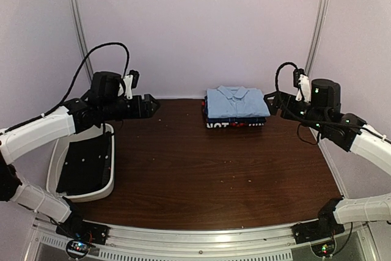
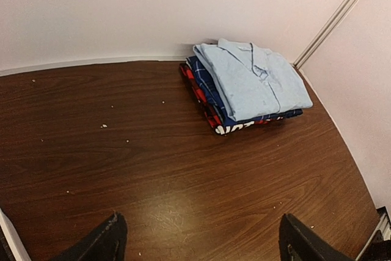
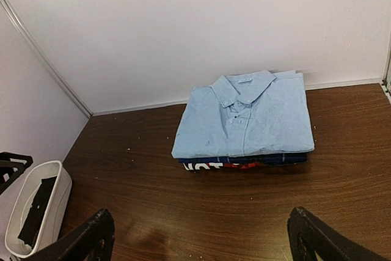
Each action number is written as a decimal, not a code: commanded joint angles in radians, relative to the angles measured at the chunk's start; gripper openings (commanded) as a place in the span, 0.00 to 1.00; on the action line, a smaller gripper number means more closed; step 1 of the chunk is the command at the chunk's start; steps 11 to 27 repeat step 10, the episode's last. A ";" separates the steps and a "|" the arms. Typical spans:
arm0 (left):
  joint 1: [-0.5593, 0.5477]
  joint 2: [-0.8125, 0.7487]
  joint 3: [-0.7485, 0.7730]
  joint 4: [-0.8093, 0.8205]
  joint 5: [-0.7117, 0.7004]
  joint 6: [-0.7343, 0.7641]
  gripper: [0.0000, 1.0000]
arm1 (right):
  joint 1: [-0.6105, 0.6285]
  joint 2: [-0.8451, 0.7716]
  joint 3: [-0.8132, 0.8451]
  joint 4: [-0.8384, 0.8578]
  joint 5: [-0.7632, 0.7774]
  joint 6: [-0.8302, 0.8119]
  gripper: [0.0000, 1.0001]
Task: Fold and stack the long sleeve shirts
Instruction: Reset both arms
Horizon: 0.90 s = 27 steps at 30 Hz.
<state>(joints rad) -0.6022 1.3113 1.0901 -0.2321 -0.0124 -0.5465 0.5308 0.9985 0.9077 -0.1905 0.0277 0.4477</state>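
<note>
The long sleeve shirts lie folded in one stack at the back of the table. The plain light blue shirt (image 1: 236, 101) (image 2: 253, 80) (image 3: 244, 120) is on top with its collar toward the wall. Under it shows the edge of the navy plaid shirt (image 2: 211, 87) (image 3: 269, 159). A red and black shirt (image 2: 198, 90) (image 3: 226, 165) is at the bottom. My left gripper (image 1: 153, 105) (image 2: 198, 239) hovers open to the left of the stack, empty. To the stack's right my right gripper (image 1: 269, 101) (image 3: 201, 236) also stands open, holding nothing.
A white bin (image 1: 55, 169) (image 3: 61, 191) with black lining sits at the table's left edge under the left arm. Brown tabletop (image 1: 201, 169) stretches in front of the stack. White walls with metal corner rails enclose the back and sides.
</note>
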 commanded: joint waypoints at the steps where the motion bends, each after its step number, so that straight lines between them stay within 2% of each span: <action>1: 0.004 0.008 0.019 0.062 0.012 0.014 0.88 | 0.005 -0.019 -0.009 0.007 0.023 -0.010 1.00; 27: 0.004 0.019 0.024 0.064 0.012 0.014 0.88 | 0.005 -0.028 -0.024 0.017 0.025 -0.006 1.00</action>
